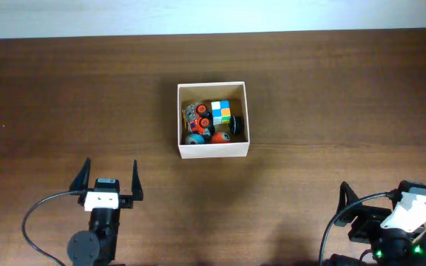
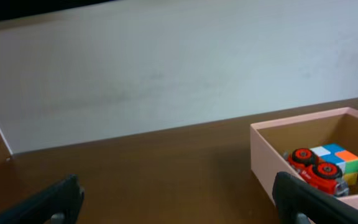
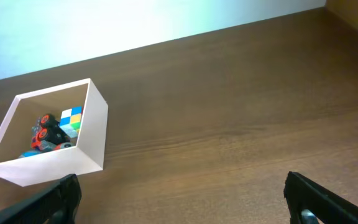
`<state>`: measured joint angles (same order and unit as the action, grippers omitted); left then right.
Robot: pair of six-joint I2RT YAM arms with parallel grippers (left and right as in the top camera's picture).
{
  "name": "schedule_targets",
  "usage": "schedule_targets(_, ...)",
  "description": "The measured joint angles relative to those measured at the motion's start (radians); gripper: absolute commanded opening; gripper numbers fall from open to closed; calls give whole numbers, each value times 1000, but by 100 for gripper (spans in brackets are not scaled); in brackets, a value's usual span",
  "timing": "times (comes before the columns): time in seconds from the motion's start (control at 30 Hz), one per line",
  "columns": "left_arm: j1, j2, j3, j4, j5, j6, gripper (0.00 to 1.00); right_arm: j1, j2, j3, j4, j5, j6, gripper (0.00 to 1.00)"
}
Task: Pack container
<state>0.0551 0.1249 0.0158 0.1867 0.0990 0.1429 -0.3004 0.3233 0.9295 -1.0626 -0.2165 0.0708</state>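
Note:
The container is a square cream-walled box at the table's middle back. Inside it lie a colourful cube, a toy car with orange wheels and small round toys. It also shows in the left wrist view and the right wrist view. My left gripper is open and empty at the front left, well short of the container. My right gripper is open and empty at the front right; in the overhead view only its left finger shows clearly.
The brown wooden table runs to a pale wall at the back. Black cables loop beside each arm base at the front edge.

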Motion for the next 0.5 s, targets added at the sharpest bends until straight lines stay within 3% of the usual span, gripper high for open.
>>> schedule_targets(0.37, 0, -109, -4, -259, -50, 0, 99, 0, 0, 0, 0, 0, 0, 99)
schedule_targets(0.5, 0, -110, -4, -260, -59, 0, 99, 0, 0, 0, 0, 0, 0, 99)
